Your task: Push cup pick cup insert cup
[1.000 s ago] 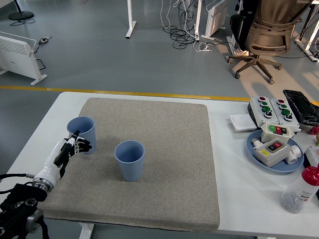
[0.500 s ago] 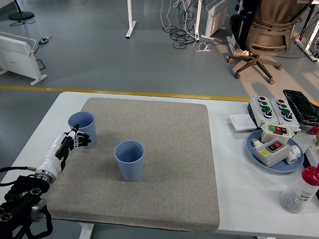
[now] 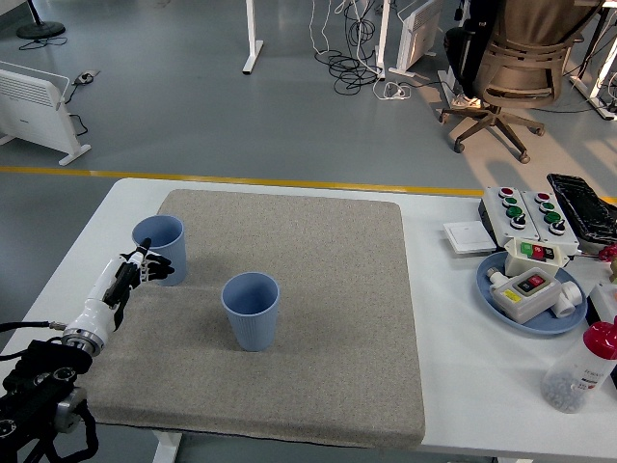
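Two blue cups stand upright on a grey mat that covers most of the white table. The far cup sits near the mat's left edge; the near cup stands closer to the mat's middle, apart from the first and open side up.

The left hand reaches in from the lower left corner, its white-and-black forearm angled up and to the right. Its dark fingertips reach across the front of the far cup, the fingers extended toward the wall rather than wrapped around it, so the hand touches the cup without clasping it. How firmly they press is hard to make out, since the fingers are small and dark against the cup's shadow.

On the table's right side a blue plate carries a button box, with a larger box of red and green buttons behind it and a red-capped bottle near the right edge, partly cut off. Beyond the table lies a grey floor with a yellow line, a white heater at left, cables and an office chair at the top right.
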Available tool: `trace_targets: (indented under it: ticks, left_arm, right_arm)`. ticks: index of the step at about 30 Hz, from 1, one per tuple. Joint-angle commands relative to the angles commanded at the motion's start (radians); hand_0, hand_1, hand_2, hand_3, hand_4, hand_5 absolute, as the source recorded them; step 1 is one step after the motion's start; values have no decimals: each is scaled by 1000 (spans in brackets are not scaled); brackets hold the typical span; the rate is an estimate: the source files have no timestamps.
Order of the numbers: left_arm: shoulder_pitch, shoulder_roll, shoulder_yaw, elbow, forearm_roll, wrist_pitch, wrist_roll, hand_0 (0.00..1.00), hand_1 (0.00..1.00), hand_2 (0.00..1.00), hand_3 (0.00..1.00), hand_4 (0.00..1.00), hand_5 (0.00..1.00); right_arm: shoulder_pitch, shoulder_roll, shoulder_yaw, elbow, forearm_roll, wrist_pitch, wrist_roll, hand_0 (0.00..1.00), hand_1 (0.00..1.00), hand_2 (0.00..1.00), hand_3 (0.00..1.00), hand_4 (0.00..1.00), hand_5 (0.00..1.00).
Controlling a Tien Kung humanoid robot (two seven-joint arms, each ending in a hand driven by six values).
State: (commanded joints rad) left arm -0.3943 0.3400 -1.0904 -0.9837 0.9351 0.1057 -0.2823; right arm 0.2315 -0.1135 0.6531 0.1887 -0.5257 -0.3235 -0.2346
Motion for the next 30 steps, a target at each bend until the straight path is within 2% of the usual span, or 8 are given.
trace_targets:
  ticks: [8,11,14,15,20,21,23,30]
  left_arm:
    - [82,115,-83,-289,260,50,121,493,536,480,465,776,998]
    - [76,160,-85,-403,353,46,167,543,623,620,613,968,986]
    - [25,204,-66,-489,480,-47,239,543,623,620,613,968,986]
    - [6,214,-51,-497,519,-73,250,888,919,984,887,998,732]
    - [-131,239,57,-494,734,-238,287,888,919,984,887,998,732]
    - [-167,243,85,-494,786,-284,296,976,987,998,975,998,552]
    - [-210,247,121,-494,854,-340,303,976,987,998,975,998,552]
    - [-367,254,280,-464,893,-510,329,993,994,998,998,998,489]
  right_arm:
    - [-5,-6,-7,0,17,-1,2,667,604,617,565,101,449]
    - [-9,-8,-3,1,12,-1,-1,667,604,618,565,101,449]
    - [-14,-10,2,2,3,-3,-5,667,604,618,565,101,449]
    - [-16,-11,4,2,-1,-4,-7,667,605,617,565,100,449]
    - [-23,-11,7,5,-12,-9,-12,667,605,617,565,100,449]
    - [-25,-12,6,6,-11,-10,-12,667,605,617,565,101,449]
    - [-26,-12,4,6,-9,-12,-12,667,605,617,565,101,449]
    - [-32,-14,-12,8,23,-20,-7,667,605,617,565,101,446]
